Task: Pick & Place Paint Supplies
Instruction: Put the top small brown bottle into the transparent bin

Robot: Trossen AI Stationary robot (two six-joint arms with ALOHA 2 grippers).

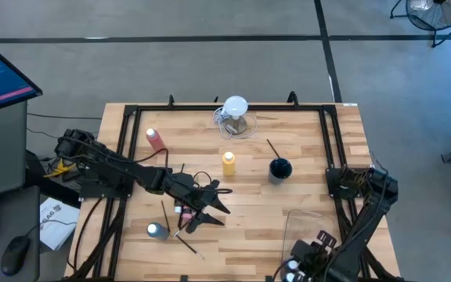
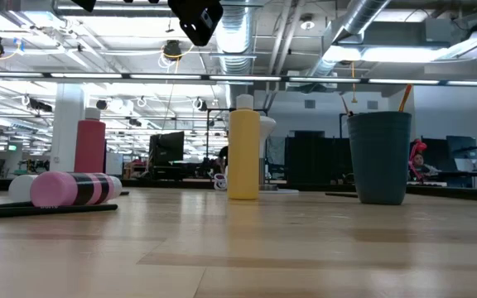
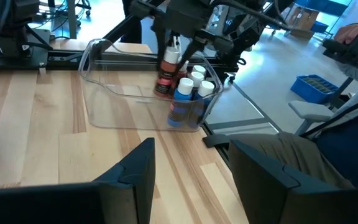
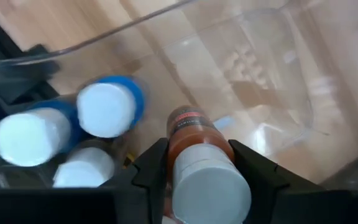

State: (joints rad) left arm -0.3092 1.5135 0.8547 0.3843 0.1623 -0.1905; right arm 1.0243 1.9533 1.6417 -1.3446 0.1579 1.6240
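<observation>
- Red-brown paint bottle [image 4: 194,146] with a white cap: we see the right gripper [image 4: 197,165] clenched on it, over the clear bin [image 3: 114,102] near three white-capped bottles [image 4: 107,109].
- Our left gripper [image 3: 188,171] hangs released above the table [image 1: 304,196].
- The yellow bottle [image 1: 229,163] stands mid-table.

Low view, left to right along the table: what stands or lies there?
Pink bottle lying on its side, with a thin dark paintbrush in front of it → upright pink-red squeeze bottle behind → yellow squeeze bottle → dark cup holding brush handles.
</observation>
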